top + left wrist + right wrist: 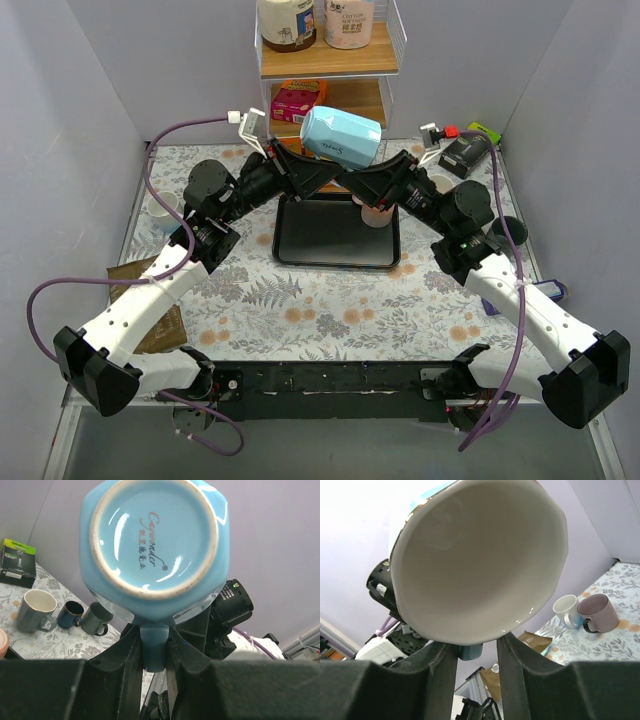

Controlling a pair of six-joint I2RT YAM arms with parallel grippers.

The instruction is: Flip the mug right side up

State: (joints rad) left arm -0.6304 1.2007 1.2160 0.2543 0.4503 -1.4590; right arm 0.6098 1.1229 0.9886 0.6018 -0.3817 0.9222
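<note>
The light blue mug [340, 137] is held on its side in the air above the black tray [300, 240], base toward the left arm and mouth toward the right arm. My left gripper [322, 168] is shut on the mug's handle [153, 647]; the left wrist view shows the mug's base [155, 535] above the gripper [154, 645]. My right gripper [356, 176] is at the same handle from the other side. In the right wrist view the white inside of the mug [480, 560] fills the frame. That gripper [477, 652] stands open with the handle [470, 651] against its left finger.
A pink cup [375, 213] stands in the tray. A shelf [330, 65] with jars and a pink box is behind. Mugs stand at right [510, 230] and left [163, 205]. A brown bag [150, 300] lies at left, a black box [465, 155] at back right.
</note>
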